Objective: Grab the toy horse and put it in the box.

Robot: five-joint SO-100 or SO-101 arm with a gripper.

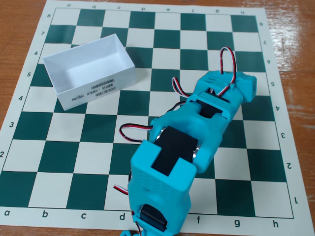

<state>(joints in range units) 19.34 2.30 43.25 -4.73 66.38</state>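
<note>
Looking down in the fixed view, the turquoise arm (197, 132) stretches from the table's near edge toward the right side of the chessboard mat (64, 147). Its gripper is hidden beneath the arm's own body, so whether the fingers are apart cannot be told. The white box (110, 81) sits near the far left corner. The toy horse is not visible.
</note>
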